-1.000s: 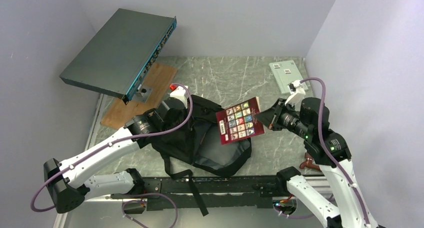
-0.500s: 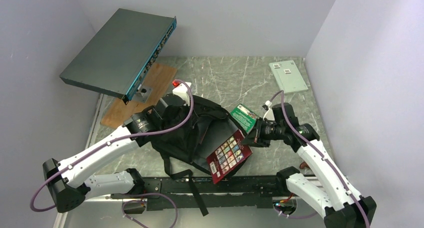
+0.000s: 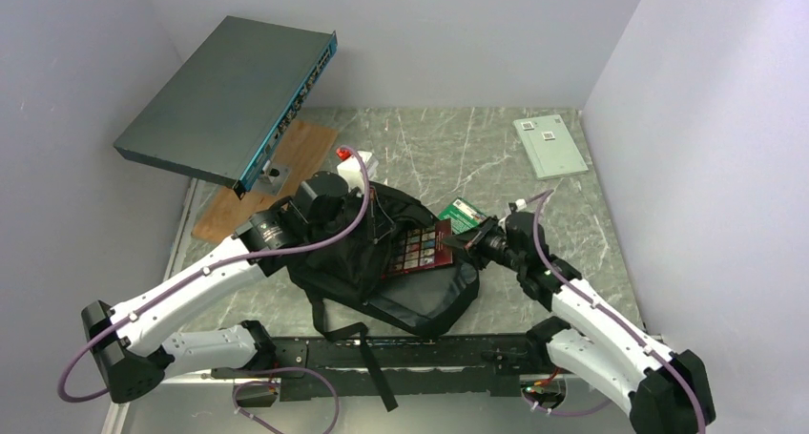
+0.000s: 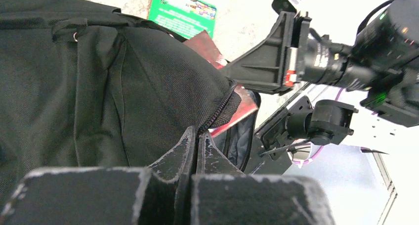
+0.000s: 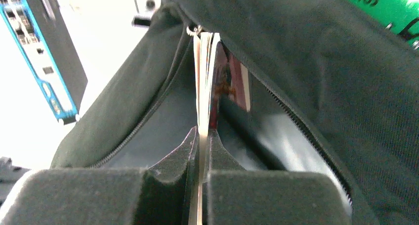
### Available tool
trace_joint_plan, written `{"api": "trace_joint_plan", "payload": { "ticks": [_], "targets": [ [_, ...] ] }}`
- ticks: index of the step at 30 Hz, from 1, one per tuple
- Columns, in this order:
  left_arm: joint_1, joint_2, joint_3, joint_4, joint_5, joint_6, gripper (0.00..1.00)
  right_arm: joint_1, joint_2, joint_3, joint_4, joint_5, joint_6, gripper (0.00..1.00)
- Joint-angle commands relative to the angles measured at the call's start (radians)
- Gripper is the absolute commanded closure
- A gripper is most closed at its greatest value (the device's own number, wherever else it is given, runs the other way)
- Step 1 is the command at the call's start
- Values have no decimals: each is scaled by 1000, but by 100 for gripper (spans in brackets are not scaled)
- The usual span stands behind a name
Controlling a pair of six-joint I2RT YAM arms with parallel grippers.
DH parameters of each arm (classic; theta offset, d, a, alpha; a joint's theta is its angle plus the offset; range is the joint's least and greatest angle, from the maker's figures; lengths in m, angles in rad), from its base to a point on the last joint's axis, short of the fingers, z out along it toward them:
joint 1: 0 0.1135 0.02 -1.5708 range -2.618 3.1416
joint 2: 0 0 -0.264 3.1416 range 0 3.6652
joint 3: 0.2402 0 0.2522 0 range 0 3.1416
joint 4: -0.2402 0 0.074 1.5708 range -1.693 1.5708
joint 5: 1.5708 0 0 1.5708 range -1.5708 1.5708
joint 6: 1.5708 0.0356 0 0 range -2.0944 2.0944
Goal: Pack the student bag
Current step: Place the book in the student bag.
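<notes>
Showing the top view, the student bag lies slumped on the marbled table, just off centre toward 7 o'clock, with its main opening facing 3 o'clock.

Left gripper: fingers pressed together on the zipper edge of the bag's upper flap, pinching the black fabric. The flap is lifted off the layer beneath, and the grey lining shows in the gap.

Right gripper: reaches in from 3 o'clock and is clamped on a dark red book whose cover carries a grid of small pictures. In the right wrist view the page edges pass straight between the two fingers, and the book stands on edge inside the mouth of the bag, between the zipper lines. How far in it sits cannot be told.

A green booklet lies flat on the table, touching the bag at its 2 o'clock side and just beside the right gripper.

At 10 o'clock a flat grey device with a blue front edge is propped at a tilt above a wooden board. A pale green panel lies at 2 o'clock, well apart from the bag.
</notes>
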Motion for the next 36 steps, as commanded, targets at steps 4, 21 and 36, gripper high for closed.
{"api": "trace_joint_plan", "payload": {
  "ticks": [4,21,36],
  "targets": [
    [3,-6,70,75,25,-36,100,258,93,-55,361,598,160,100],
    [3,-5,35,47,-12,-56,100,552,638,174,311,727,34,67],
    [3,-14,15,40,-12,-62,100,551,711,208,358,524,-184,64]
  ]
}}
